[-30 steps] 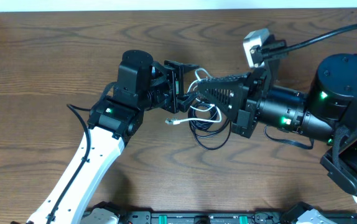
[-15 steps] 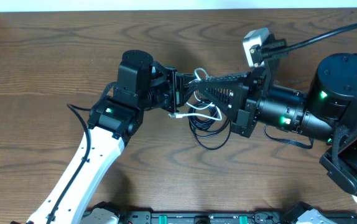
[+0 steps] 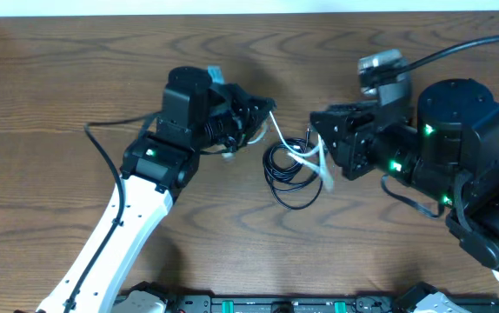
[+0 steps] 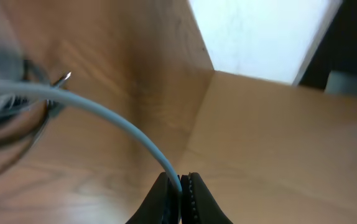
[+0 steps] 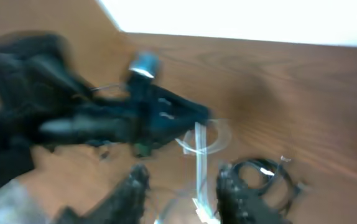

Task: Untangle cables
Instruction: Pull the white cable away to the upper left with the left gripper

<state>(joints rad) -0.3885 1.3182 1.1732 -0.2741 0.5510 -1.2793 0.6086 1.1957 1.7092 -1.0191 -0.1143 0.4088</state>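
My left gripper (image 3: 265,111) (image 4: 181,184) is shut on the white cable (image 3: 297,149) (image 4: 104,111), pinching it between the fingertips. From there the white cable runs down and right across the coil of black cables (image 3: 288,171) (image 4: 7,127) to its plug end (image 3: 326,180). My right gripper (image 3: 317,132) (image 5: 181,186) is open just right of the tangle. In the right wrist view the white cable (image 5: 199,158) hangs loose between its spread fingers, touching neither, and the black cables (image 5: 270,174) lie just past the right finger. That view is blurred.
The brown wooden table (image 3: 76,78) carries the tangle at its middle. The left arm's white link (image 3: 119,235) slants in from the lower left. The right arm's bulky black body (image 3: 458,148) and its thick wire (image 3: 467,43) fill the right side.
My left gripper closed on the white cable and held it nearly in place. My right gripper opened, let go and pulled back to the right. The white cable now stretches across the black coil.
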